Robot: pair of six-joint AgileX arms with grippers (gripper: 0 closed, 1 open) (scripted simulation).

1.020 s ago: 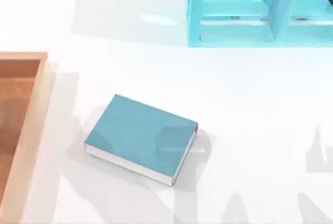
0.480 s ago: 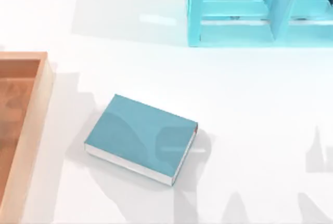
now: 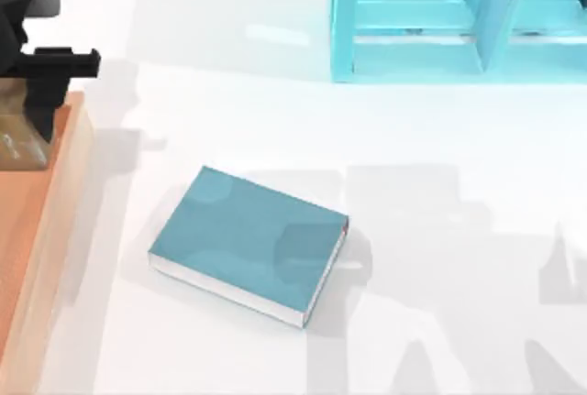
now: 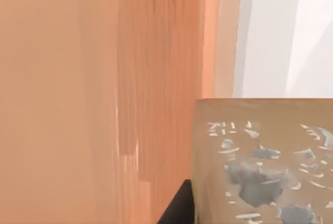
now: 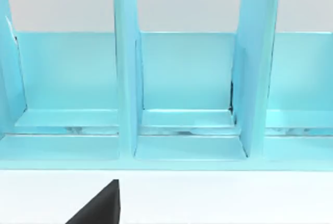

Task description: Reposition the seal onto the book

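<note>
White tabletop spreads beneath us. Nearest, the book [image 3: 249, 244] lies flat near the middle, nothing on it. Farther off, at the left edge, our left gripper [image 3: 27, 106] hangs over the wooden tray [image 3: 64, 193], clamped on the seal [image 3: 16, 143], which appears lifted clear. We judge the carry is in hand; next comes travel rightward over the cover, then a gentle lowering. Our right arm faces the cyan shelf [image 5: 182, 104].
</note>
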